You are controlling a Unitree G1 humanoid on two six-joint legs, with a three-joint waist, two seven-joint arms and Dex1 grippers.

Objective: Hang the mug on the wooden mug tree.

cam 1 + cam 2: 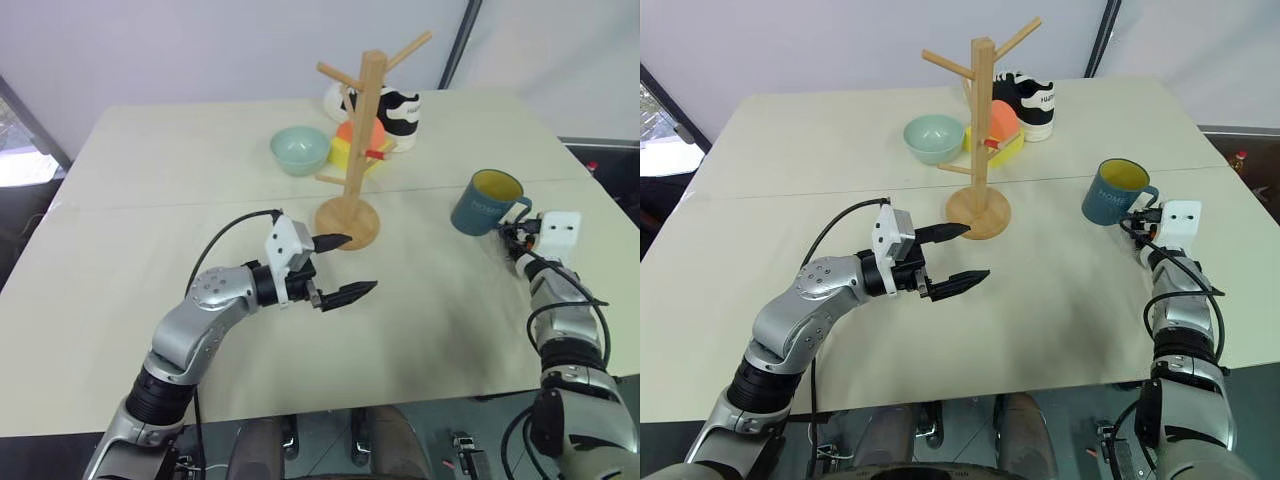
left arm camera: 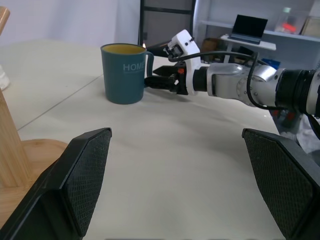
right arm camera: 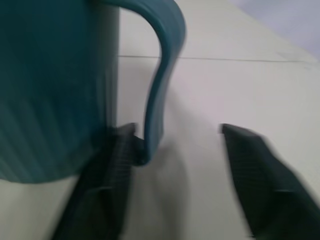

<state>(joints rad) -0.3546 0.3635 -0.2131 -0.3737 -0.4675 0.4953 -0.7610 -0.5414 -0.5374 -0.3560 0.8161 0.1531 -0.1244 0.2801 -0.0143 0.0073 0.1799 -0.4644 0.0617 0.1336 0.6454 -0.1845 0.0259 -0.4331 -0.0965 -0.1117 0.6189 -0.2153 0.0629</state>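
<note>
At right of frame, my right gripper [image 1: 508,232] straddles the handle of the upright mug [image 1: 484,203], fingers part-open, not yet clamped; the handle faces right.

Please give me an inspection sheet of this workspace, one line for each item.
Surface: pale beige table with a seam across.
Job's things: dull blue mug with yellow inside upright at the right; light-wood mug tree at centre, pegs bare.
Clutter: pale green bowl, orange-and-yellow item, black-and-white shoe behind the tree.
Grippers: left pincer open, holding nothing, near the tree's base; right pincer straddles the mug's handle, jaws apart.
Cables: black cables on both wrists.
Surroundings: shelf with laptop.
</note>
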